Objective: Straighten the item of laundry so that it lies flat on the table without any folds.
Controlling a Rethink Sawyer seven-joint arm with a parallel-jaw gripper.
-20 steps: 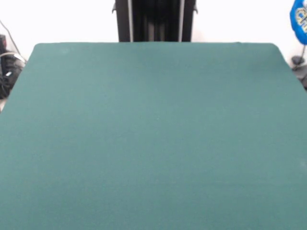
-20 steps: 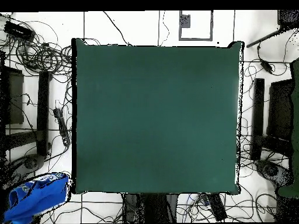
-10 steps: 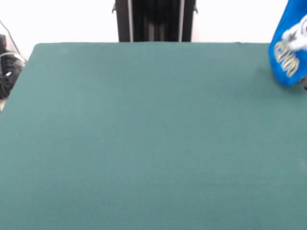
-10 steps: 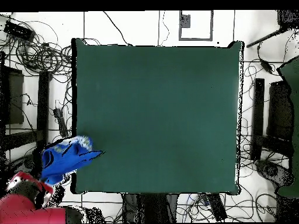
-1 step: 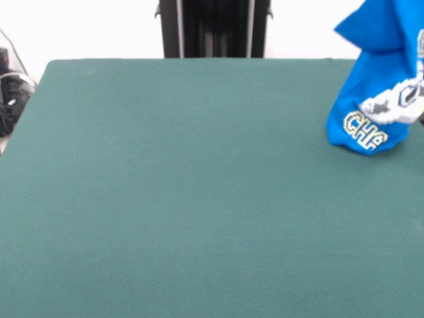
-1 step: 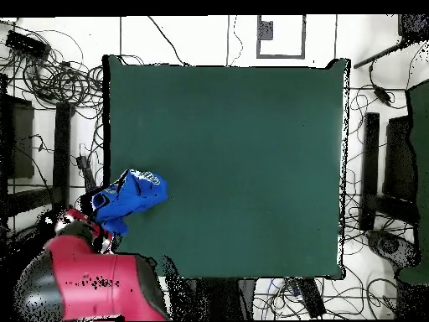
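The item of laundry (image 5: 381,79), a bright blue T-shirt with a white print and block letters, hangs bunched above the right side of the table (image 5: 199,199). Its top runs out of the front view. From overhead the shirt (image 6: 130,198) is a crumpled bundle over the table's (image 6: 235,151) left edge, near the lower corner. My gripper (image 6: 100,215) sits at the end of the red and black arm (image 6: 88,281), shut on the shirt and mostly covered by the cloth.
Cables and dark stands (image 6: 59,159) lie on the floor around the table. Dark equipment (image 6: 394,168) stands on the right in the overhead view. A black column (image 5: 213,28) rises behind the table's far edge.
The arm has swung in from beyond the table's corner, carrying the shirt with it. The shirt now hangs over the table's edge instead of outside it.
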